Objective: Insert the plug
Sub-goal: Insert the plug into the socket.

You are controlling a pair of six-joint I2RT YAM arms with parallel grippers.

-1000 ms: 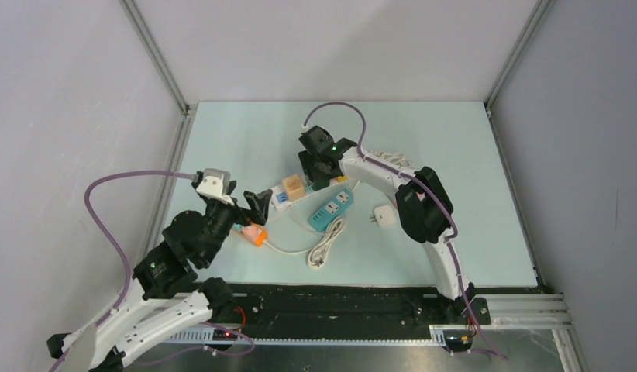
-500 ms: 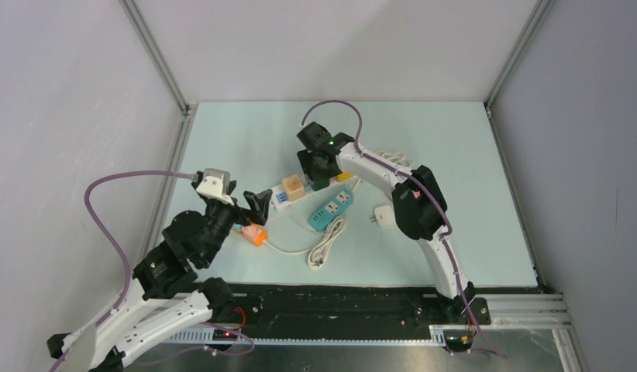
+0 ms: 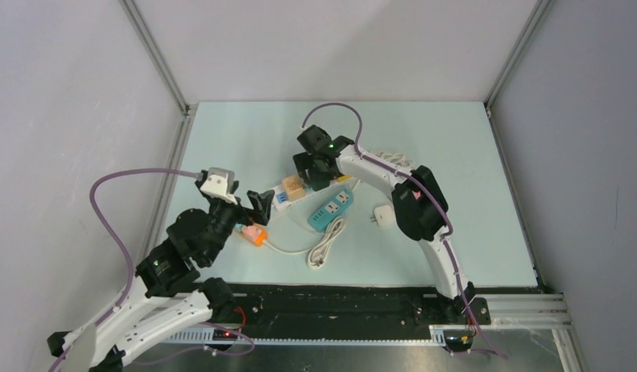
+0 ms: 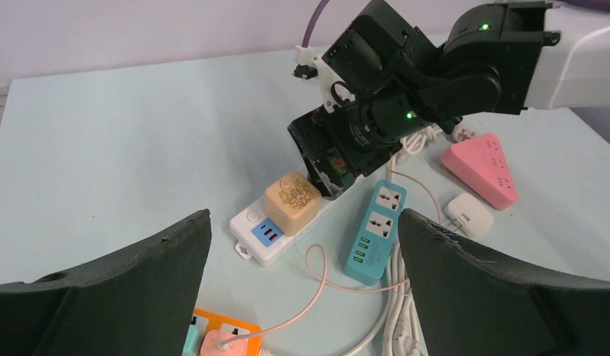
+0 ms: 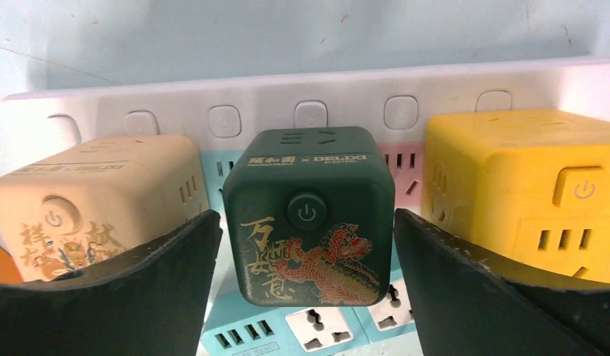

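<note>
**A:** Where is the dark green cube plug (image 5: 308, 215) sitting?

**B:** It is standing on the white power strip (image 5: 257, 111), between a beige cube (image 5: 94, 200) on its left and a yellow cube (image 5: 525, 185) on its right; its power button is facing the wrist camera; how deep it is seated, I cannot tell.

**A:** And the right fingers (image 5: 161, 297)?

**B:** They are straddling the plug, one at each side, spread to about its width; whether they are pressing on it or only standing just beside it, I cannot tell.

**A:** What are the left fingers (image 4: 124, 289) doing?

**B:** They are gaping wide with nothing between them; they are hanging over the near left of the bench (image 3: 238, 139), pointing toward the white strip.

**A:** What else is lying there?

**B:** A teal power strip (image 4: 376, 230) is lying just beside the white one, on its near right, with a coiled white cable (image 3: 325, 248) at its near end; a small white adapter (image 4: 469, 215) is lying to the right, near a pink triangular strip (image 4: 484, 167); an orange strip (image 3: 256, 234) is lying near the left fingers.
</note>
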